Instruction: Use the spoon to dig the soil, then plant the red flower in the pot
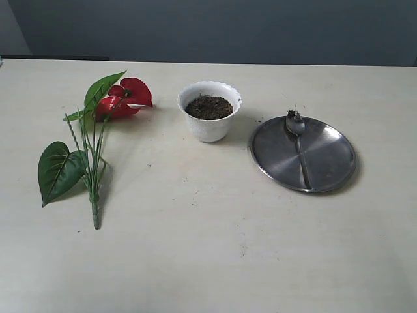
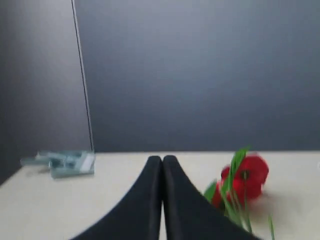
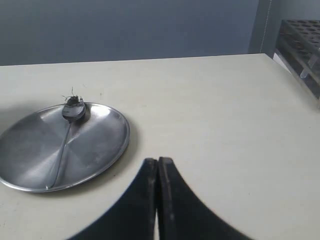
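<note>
Nearest in the exterior view lies the stem end of the red flower (image 1: pixel 98 140), flat on the pale table (image 1: pixel 208 261) at the left. Its thin green stems run away from the near edge, one large heart-shaped leaf spreads to the left, and the glossy red bloom rests at the far end beside a second leaf. To the right, a round steel plate (image 1: pixel 326 163) holds the spoon (image 1: pixel 298 140), a shiny spork with its long thin handle pointing toward the near side and its bowl at the plate's far rim, carrying a small clump of dark earth. Between flower and plate, a little farther back, stands the pot (image 1: pixel 210 125), white with a scalloped rim, filled with dark brown crumbly soil (image 1: pixel 209 107).

Neither arm appears in the exterior view. In the left wrist view the left gripper (image 2: pixel 162 162) has its black fingers pressed together, empty, with the blurred bloom just beyond and to one side. In the right wrist view the right gripper (image 3: pixel 158 164) is likewise closed on nothing, clear of the plate and spoon. The pot shows in neither wrist view.
</note>
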`<act>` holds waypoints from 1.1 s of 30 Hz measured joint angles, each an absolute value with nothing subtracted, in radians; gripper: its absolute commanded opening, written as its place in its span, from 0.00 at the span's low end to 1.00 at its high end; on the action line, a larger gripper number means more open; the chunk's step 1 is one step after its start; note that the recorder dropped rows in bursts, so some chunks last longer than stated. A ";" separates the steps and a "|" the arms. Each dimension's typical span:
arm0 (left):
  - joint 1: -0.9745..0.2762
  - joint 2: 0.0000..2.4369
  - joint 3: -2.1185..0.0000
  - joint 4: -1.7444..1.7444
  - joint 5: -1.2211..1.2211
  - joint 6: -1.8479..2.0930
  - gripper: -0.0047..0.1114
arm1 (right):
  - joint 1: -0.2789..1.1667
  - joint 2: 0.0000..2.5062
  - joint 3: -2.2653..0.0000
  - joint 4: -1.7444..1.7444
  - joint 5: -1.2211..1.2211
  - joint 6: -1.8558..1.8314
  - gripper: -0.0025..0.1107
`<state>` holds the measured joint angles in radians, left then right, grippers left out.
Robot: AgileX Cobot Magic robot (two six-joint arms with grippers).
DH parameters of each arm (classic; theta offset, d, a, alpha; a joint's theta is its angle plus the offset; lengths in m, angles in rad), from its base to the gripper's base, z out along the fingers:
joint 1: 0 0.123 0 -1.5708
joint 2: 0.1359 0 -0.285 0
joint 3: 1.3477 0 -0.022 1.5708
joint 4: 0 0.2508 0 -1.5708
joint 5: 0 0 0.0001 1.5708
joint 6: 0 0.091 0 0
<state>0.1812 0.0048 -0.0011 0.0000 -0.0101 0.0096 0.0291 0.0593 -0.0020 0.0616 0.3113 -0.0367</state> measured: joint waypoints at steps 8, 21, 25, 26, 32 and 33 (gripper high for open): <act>0.181 0.004 -0.001 -0.013 -0.426 0.010 0.04 | 0.029 0.059 -0.002 0.062 0.311 -0.037 0.02; 0.181 0.003 -0.001 0.031 -0.602 0.007 0.04 | 0.029 0.059 -0.002 0.062 0.311 -0.037 0.02; 0.181 0.003 -0.004 0.057 -0.692 -0.091 0.04 | 0.029 0.059 -0.002 0.062 0.311 -0.037 0.02; 0.181 0.003 -0.015 0.062 -0.692 -0.106 0.04 | 0.029 0.059 -0.002 0.062 0.311 -0.037 0.02; 0.181 0.000 -0.209 0.238 -0.512 -0.206 0.04 | 0.029 0.059 -0.002 0.062 0.311 -0.037 0.02; 0.181 0.000 -0.247 0.256 -0.457 -0.229 0.04 | 0.029 0.059 -0.002 0.062 0.311 -0.037 0.02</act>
